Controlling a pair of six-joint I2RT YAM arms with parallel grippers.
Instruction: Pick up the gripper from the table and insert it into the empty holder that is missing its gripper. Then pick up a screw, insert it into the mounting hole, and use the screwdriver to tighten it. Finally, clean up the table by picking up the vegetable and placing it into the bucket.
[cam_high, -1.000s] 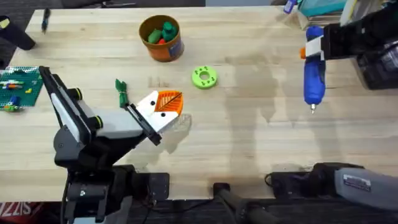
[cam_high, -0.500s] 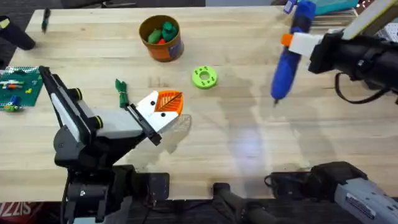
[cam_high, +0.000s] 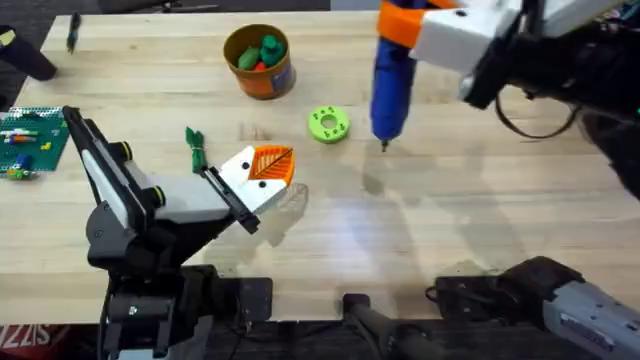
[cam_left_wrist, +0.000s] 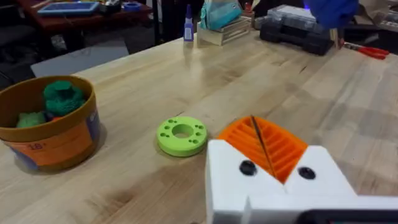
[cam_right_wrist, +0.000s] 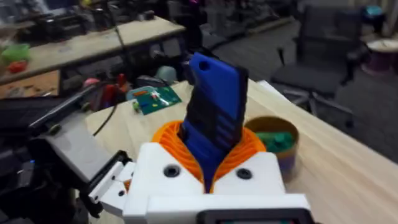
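My left gripper rests low over the table's middle left. It is shut, with nothing between its orange ribbed pads. Each pad sits in a white holder. A dark round spot marks each holder; I cannot tell screw from hole. High near the camera, my right gripper is shut on the blue screwdriver. Its tip hangs just right of the lime ring. The dark-green vegetable lies left of my left gripper. The orange bucket stands at the back.
Green and red toy pieces lie inside the bucket. A green toy-brick baseplate lies at the left edge. A black case and a glue bottle stand along the far right edge. Bare wood stretches across the right half of the table.
My right arm has swung the screwdriver left from the table's right side to beside the lime ring, rising closer to the camera. The left arm has not moved.
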